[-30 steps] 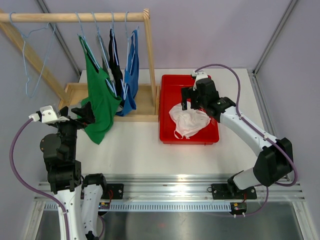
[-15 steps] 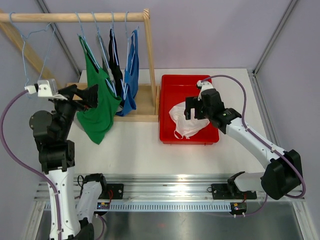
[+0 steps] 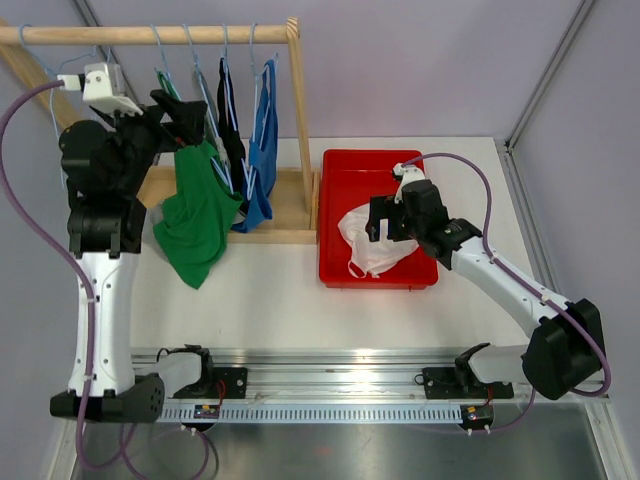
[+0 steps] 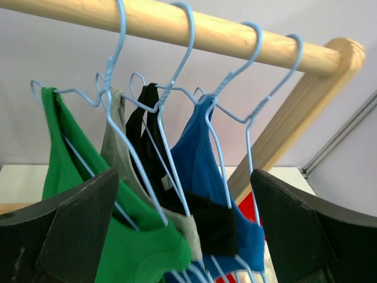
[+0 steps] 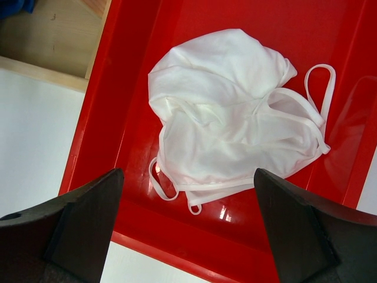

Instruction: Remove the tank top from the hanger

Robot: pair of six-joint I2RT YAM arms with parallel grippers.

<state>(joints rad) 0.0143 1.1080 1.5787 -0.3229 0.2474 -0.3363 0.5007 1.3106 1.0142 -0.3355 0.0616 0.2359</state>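
One green tank top [image 3: 195, 215] vertical on hanger [image 4: 106, 88], hem down.

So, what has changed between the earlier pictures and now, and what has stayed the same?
The left hand rose from low beside the green tank top up to the hangers near the wooden rod; it is open, holding nothing. The right hand drew back slightly toward the near edge, open above the white tank top in the red tray. Both tank tops stayed where they were.
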